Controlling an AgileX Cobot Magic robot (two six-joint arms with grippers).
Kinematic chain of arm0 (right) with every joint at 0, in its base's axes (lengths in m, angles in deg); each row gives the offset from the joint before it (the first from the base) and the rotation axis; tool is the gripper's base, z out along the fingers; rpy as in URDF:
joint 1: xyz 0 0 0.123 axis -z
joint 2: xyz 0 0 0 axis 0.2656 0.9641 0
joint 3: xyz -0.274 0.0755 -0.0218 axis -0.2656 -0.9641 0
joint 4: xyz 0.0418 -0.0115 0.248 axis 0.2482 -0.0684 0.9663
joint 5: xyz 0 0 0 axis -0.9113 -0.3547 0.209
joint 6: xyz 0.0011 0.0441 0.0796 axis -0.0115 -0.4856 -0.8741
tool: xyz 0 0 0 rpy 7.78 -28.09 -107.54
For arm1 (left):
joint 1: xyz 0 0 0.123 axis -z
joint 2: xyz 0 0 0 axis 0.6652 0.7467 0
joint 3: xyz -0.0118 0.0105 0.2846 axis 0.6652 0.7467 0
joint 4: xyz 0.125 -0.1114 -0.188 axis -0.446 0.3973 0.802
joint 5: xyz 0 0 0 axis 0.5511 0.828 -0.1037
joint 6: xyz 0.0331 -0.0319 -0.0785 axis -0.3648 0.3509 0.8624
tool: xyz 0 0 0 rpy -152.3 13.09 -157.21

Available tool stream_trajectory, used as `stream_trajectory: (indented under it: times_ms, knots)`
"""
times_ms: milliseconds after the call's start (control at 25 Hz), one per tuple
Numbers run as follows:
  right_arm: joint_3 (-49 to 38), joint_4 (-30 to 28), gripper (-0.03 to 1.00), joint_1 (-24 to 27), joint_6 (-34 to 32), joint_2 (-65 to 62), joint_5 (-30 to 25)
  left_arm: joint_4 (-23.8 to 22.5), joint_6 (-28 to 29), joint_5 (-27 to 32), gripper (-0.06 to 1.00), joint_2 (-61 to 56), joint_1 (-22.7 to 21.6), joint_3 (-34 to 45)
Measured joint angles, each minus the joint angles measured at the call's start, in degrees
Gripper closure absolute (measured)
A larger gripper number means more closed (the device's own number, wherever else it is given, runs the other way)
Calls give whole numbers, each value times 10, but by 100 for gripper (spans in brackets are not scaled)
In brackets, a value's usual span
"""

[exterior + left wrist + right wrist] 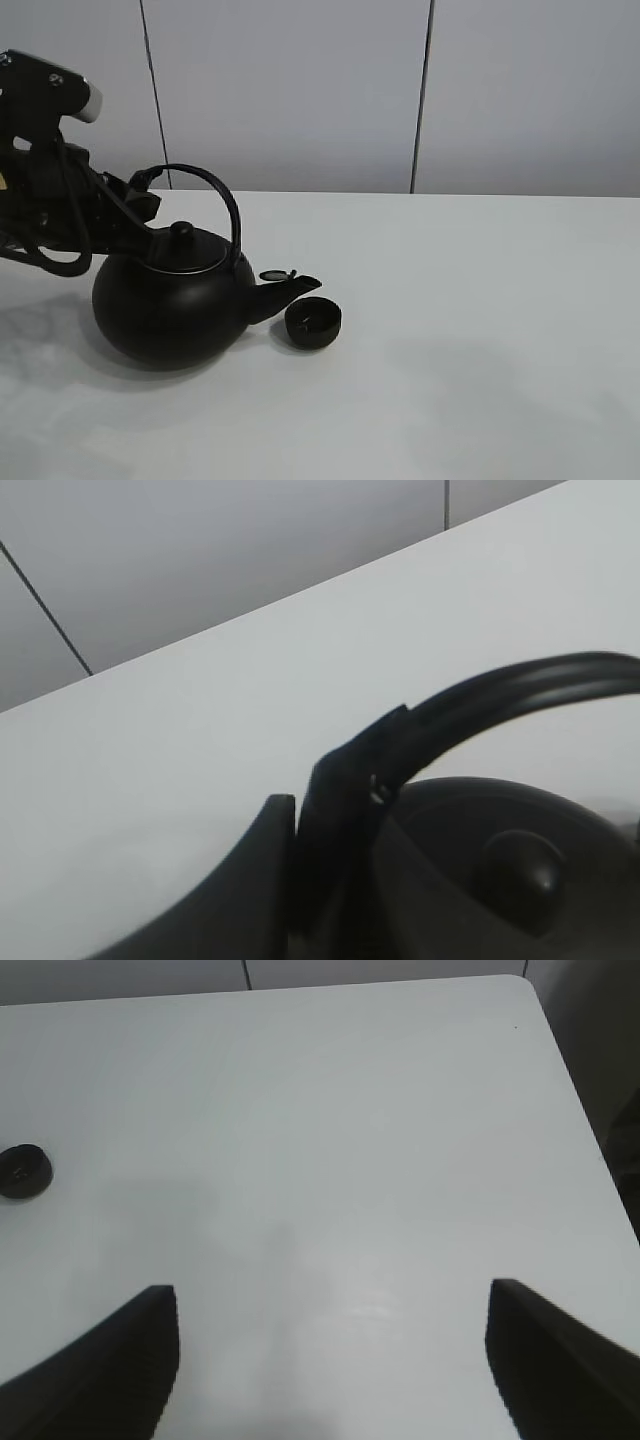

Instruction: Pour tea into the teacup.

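Observation:
The big round black kettle [170, 305] sits low over the left of the white table, its spout [292, 289] pointing right with the tip just above the near rim of the teacup [313, 324]. The teacup is a small black handleless bowl standing upright on the table; it also shows far off in the right wrist view as the teacup [22, 1170]. My left gripper [148, 182] is shut on the rear foot of the kettle's arched handle [500, 695], gripped close-up by the left gripper [305, 850]. The right gripper [330, 1360] hangs open over bare table, holding nothing.
The kettle's lid with its knob [520, 865] is in place, and a small flap [278, 274] stands open above the spout. The table's far edge [450, 194] meets a grey panelled wall. Its right edge [585, 1110] shows in the right wrist view.

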Motion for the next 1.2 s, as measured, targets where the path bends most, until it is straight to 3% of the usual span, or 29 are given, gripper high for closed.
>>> stream_trajectory:
  times_ms: [640,880,1200]
  knots:
    - [0,0,39,0,0,0,0,26,-11,0,82,0,-27,-1]
    - [0,0,39,0,0,0,0,27,-47,0,82,0,-27,-1]
    - [0,0,39,0,0,0,0,26,-52,0,82,0,-27,-1]
